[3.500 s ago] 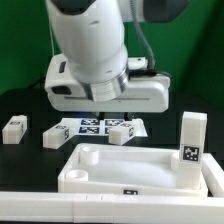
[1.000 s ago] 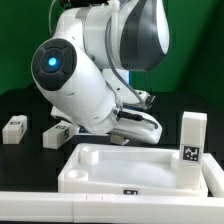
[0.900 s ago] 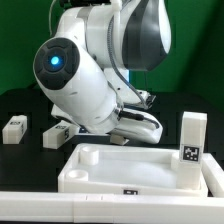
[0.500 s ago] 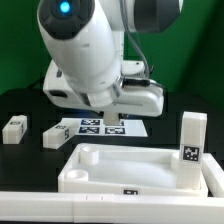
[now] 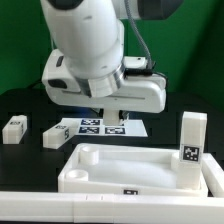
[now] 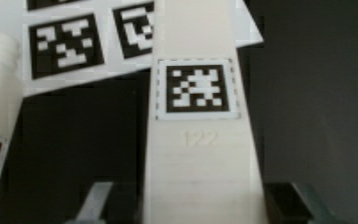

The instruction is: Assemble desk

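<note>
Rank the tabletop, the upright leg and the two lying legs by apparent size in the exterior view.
1. tabletop
2. upright leg, though nearness may enlarge it
3. far-left leg and neighbouring leg: alike, not ranked

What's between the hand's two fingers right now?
A white plastic block leg with a black-and-white square marker lies between the fingers, shown in the wrist view; whether they touch it is unclear.
</note>
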Robot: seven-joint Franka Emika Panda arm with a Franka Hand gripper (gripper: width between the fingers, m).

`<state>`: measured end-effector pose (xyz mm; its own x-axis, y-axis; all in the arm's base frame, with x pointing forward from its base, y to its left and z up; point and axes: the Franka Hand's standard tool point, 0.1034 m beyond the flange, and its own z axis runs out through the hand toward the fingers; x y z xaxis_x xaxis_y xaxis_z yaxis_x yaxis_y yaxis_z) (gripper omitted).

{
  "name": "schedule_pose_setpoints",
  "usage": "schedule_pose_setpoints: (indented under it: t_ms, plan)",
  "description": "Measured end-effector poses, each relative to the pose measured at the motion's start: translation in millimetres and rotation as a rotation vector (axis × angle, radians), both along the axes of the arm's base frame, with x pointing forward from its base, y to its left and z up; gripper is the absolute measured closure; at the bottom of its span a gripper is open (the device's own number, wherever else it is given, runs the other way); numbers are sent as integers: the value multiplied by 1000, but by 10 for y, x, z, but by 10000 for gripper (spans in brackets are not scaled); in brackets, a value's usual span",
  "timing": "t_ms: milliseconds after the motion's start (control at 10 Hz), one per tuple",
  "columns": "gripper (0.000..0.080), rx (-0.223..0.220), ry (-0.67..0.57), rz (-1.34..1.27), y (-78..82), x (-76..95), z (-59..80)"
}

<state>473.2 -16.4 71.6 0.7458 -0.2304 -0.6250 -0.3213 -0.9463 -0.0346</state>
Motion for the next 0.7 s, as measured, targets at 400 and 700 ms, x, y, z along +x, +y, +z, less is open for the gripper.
schedule_pose_setpoints:
  t_ms: [400, 700]
  plan:
    - [509, -43, -275, 34, 39, 402, 532]
    - [509, -91, -439, 30, 42, 460, 460]
